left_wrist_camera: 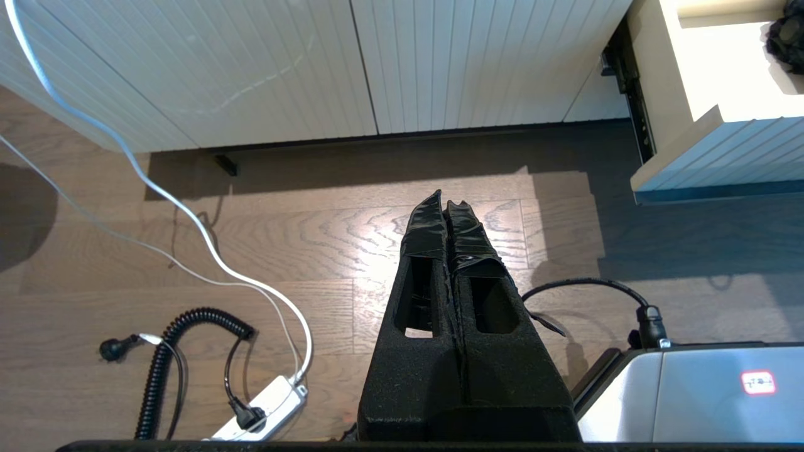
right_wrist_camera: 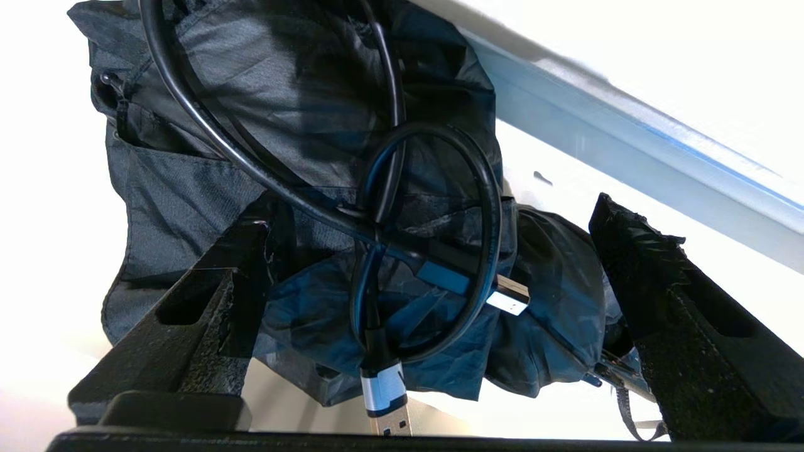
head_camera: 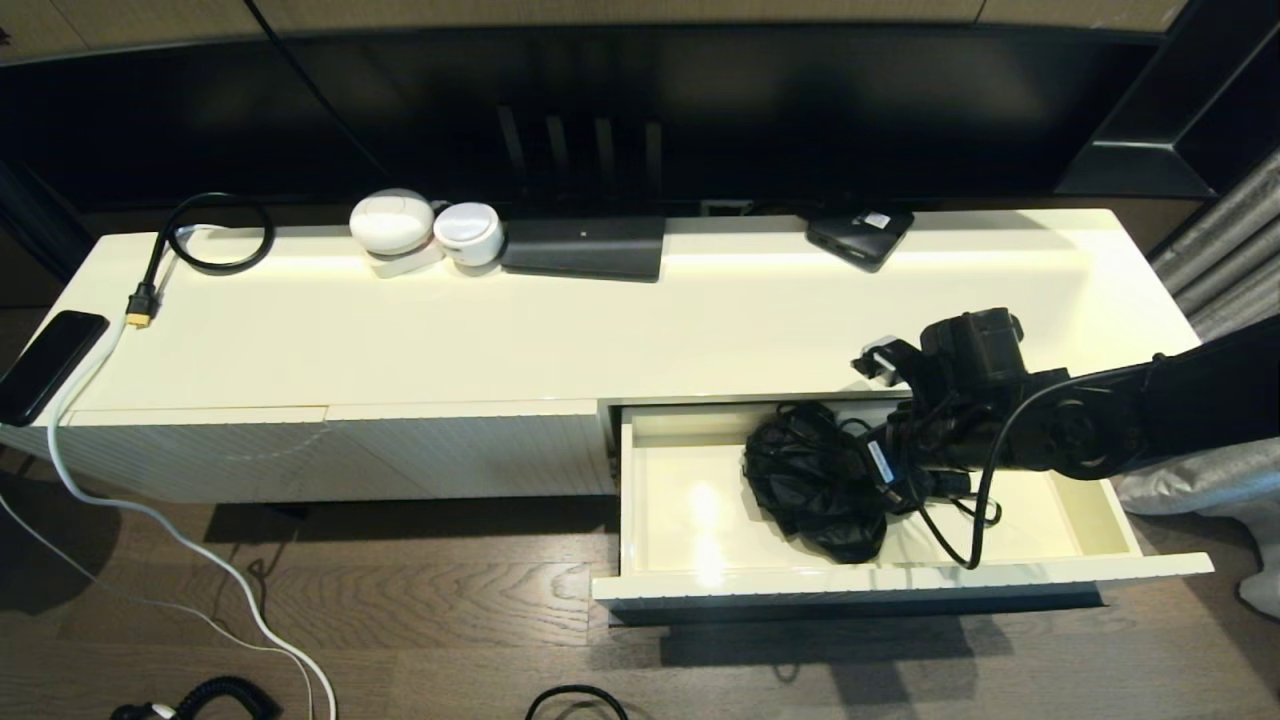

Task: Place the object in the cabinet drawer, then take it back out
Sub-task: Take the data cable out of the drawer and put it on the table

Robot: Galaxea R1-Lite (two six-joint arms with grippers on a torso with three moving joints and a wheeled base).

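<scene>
A: What is lying along the left of the cabinet's worktop point(head_camera: 640, 320)?

B: A black phone point(head_camera: 45, 362) is resting at the left edge, near a looped black cable point(head_camera: 215, 232).

A: And the left tool point(left_wrist_camera: 447, 213)?

B: It is hanging over the wood floor point(left_wrist_camera: 314, 232) with its fingers pressed together, holding nothing.

A: Where is the object?

B: The black fabric bundle point(head_camera: 815, 480), wrapped with a USB cable point(right_wrist_camera: 440, 251), is lying inside the pulled-out cabinet drawer point(head_camera: 690, 575).

A: The right tool point(right_wrist_camera: 433, 263)?

B: It is reaching into the drawer, fingers spread wide on either side of the bundle, not closing on it.
</scene>
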